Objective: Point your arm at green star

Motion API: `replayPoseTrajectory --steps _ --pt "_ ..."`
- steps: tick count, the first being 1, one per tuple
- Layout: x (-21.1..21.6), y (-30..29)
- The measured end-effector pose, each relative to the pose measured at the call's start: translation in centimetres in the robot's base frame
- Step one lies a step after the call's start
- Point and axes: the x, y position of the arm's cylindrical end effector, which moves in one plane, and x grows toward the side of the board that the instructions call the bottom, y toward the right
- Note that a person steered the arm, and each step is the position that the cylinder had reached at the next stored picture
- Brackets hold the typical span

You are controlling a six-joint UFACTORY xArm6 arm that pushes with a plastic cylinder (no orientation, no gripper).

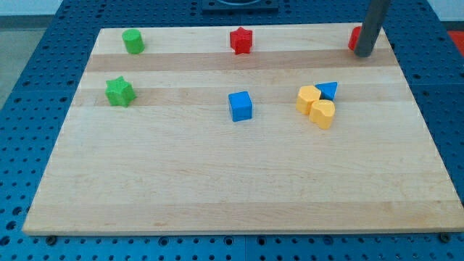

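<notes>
No fingers here, so nothing open, closed or held: only my tip [362,54], down at the board's [217,188] top right corner, touching or just beside a red block [354,38] half hidden behind the rod. Well apart from the green star [119,91], far off at the view's left edge. Star lying flat; no clear long axis or heading. Above it, a green block [133,41].

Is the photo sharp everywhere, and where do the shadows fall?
In the camera view, light is even and soft: the green star and blue cube cast only faint shadows close under them; no glare on the wooden board. The blocks look crisp, while the rod near my tip looks slightly soft.
</notes>
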Motion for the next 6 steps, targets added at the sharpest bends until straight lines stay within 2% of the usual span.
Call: replayPoseTrajectory --steps 4,5,6 --pt "0.9 -0.1" --pt "2.9 -2.2" --pt "3.8 -6.8"
